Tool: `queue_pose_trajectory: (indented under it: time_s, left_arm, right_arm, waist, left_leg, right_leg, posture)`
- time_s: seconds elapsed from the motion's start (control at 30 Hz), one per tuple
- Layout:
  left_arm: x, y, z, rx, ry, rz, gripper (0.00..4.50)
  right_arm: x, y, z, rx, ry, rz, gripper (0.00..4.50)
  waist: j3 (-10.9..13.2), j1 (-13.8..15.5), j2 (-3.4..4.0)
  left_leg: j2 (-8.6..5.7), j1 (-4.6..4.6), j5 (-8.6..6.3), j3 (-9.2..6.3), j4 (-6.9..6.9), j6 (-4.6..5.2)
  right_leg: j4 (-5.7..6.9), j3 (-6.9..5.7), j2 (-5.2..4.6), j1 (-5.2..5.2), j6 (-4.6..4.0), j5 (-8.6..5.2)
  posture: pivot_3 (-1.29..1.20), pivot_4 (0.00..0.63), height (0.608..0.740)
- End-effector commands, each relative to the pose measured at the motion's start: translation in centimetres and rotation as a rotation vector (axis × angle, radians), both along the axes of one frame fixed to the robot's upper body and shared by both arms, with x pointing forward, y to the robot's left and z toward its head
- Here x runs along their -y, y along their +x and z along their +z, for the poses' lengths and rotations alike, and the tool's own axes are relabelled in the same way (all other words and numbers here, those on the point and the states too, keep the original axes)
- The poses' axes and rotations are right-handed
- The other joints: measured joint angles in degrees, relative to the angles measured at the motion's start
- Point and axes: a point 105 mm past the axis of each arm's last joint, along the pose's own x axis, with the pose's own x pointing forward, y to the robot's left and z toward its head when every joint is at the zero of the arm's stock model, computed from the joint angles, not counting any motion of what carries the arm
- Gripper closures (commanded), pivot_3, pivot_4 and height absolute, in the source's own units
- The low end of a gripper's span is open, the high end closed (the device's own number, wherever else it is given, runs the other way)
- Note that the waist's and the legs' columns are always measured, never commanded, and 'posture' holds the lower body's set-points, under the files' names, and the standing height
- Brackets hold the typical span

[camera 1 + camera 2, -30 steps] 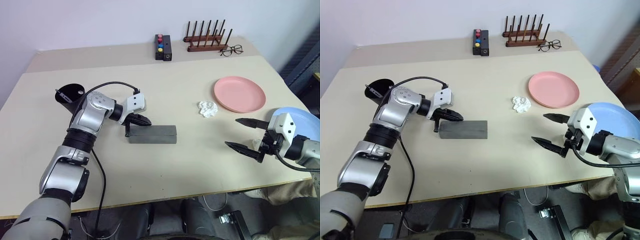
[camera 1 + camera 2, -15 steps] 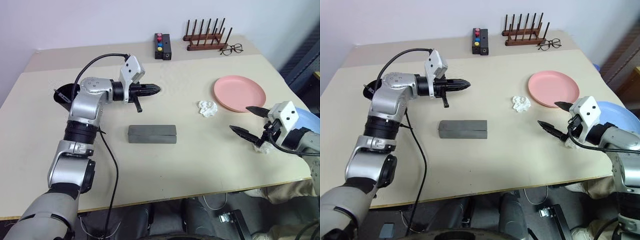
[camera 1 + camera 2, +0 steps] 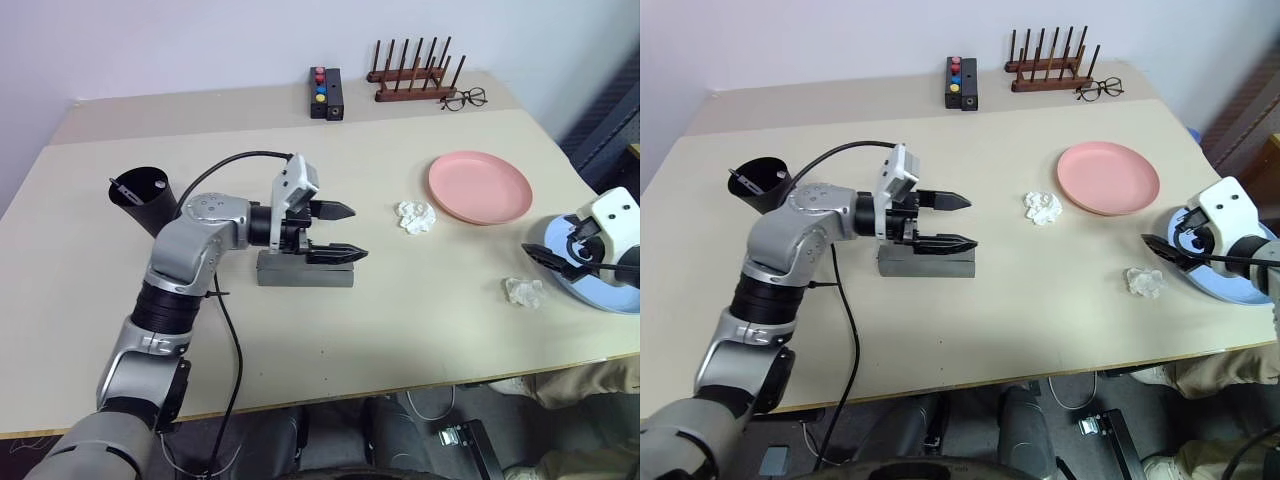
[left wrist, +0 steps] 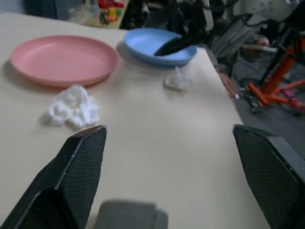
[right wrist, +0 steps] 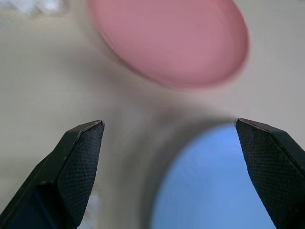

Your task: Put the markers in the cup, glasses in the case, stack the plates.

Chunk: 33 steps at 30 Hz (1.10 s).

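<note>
While the left hand (image 3: 340, 233) hovers level, fingers apart, above the case (image 3: 304, 273), the right hand (image 3: 1173, 240) gapes over the blue plate (image 3: 1246, 290).

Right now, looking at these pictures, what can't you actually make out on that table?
- Inside the case: lid shut, and the left hand hangs open over it in the eye views, so no contents show.
- Inside the cup: one dark item pokes out; the wall hides the rest.
- The blue plate: the open right hand and the picture's edge cover part of it.
- The eyeglasses: too small for detail.
</note>
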Motion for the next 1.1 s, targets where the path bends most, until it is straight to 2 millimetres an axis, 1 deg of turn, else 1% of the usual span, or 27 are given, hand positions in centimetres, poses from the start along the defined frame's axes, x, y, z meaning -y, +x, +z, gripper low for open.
queue_pose_trajectory:
  time_s: [0.03,0.07,0.1,0.17,0.4,0.5,0.63,0.73,0.83,1.1]
  left_arm:
    - [0.7,0.3,0.6,0.074,0.006,0.027,0.06]
    - [1.0,0.6,0.3,0.082,0.005,0.051,0.06]
    - [1.0,1.2,-0.4,0.111,0.034,0.095,0.06]
    - [1.2,1.7,-1.4,0.177,0.076,0.139,0.06]
    - [2.9,0.6,-2.8,0.144,0.047,0.130,0.06]
    - [3.3,0.3,-2.9,0.135,0.042,0.130,0.06]
    - [3.6,0.1,-3.0,0.138,0.048,0.124,0.06]
    - [3.7,-0.2,-2.9,0.136,0.056,0.109,0.06]
    - [3.5,-0.5,-3.4,0.137,0.081,0.092,0.06]
    - [2.4,-1.8,-4.2,0.106,0.115,0.009,0.06]
  right_arm:
    - [1.3,-0.8,0.8,-0.013,-0.030,-0.059,0.00]
    - [1.5,-1.0,0.7,-0.021,-0.015,-0.071,0.00]
    - [1.5,-1.0,0.4,-0.038,-0.011,-0.084,0.00]
    - [1.7,-1.2,-0.1,-0.060,-0.005,-0.103,0.00]
    - [1.8,-0.6,-0.9,-0.060,0.010,-0.113,0.00]
    - [1.8,-0.4,-1.2,-0.058,0.015,-0.112,0.00]
    - [1.7,-0.1,-2.1,-0.066,0.019,-0.108,0.00]
    - [2.0,0.1,-2.8,-0.072,0.022,-0.111,0.00]
    - [2.1,0.1,-3.5,-0.082,0.026,-0.109,0.00]
    - [2.1,0.3,-4.0,-0.091,0.029,-0.104,0.00]
  waist:
    - [0.00,-0.03,0.00]
    - [0.00,-0.06,0.01]
    - [-0.01,-0.08,0.01]
    - [-0.03,-0.08,0.06]
    - [-0.03,0.05,0.07]
    - [-0.03,0.02,0.07]
    - [-0.04,-0.04,0.09]
    - [-0.05,-0.05,0.10]
    - [-0.05,-0.03,0.13]
    - [-0.06,-0.07,0.16]
  left_leg:
    - [0.01,0.00,0.00,0.00,0.00,0.00]
    - [0.01,0.00,0.00,0.01,-0.01,0.00]
    - [0.00,0.00,0.00,0.02,-0.02,0.00]
    - [0.00,0.01,0.00,0.06,-0.02,0.00]
    - [0.00,0.02,-0.01,0.09,-0.02,0.01]
    - [0.00,0.02,-0.01,0.09,-0.02,0.01]
    - [0.00,0.02,0.00,0.09,-0.02,0.00]
    - [0.00,0.03,0.00,0.09,-0.02,0.00]
    - [0.00,0.03,0.00,0.10,-0.02,0.01]
    - [0.00,0.03,0.00,0.10,-0.02,0.00]
  right_leg:
    - [0.00,0.00,0.00,0.00,0.00,0.00]
    - [0.00,0.00,0.00,0.00,0.00,0.00]
    - [-0.01,0.01,0.00,-0.01,0.00,0.00]
    - [-0.02,0.04,0.00,0.00,0.00,0.00]
    - [-0.04,0.06,0.00,0.01,0.00,0.00]
    - [-0.03,0.06,-0.01,0.01,0.00,0.00]
    - [-0.03,0.06,0.00,0.01,0.00,0.00]
    - [-0.03,0.06,0.00,0.01,0.00,0.00]
    - [-0.03,0.06,0.00,0.01,0.00,0.00]
    - [-0.03,0.06,0.01,0.01,0.00,0.00]
  posture:
    - [0.00,0.150,0.740]
    - [0.00,0.150,0.740]
    - [0.00,0.150,0.740]
    - [0.00,0.150,0.740]
    - [0.00,0.150,0.740]
    - [0.00,0.150,0.740]
    - [0.00,0.150,0.740]
    - [0.00,0.150,0.740]
    - [0.00,0.150,0.740]
    - [0.00,0.150,0.740]
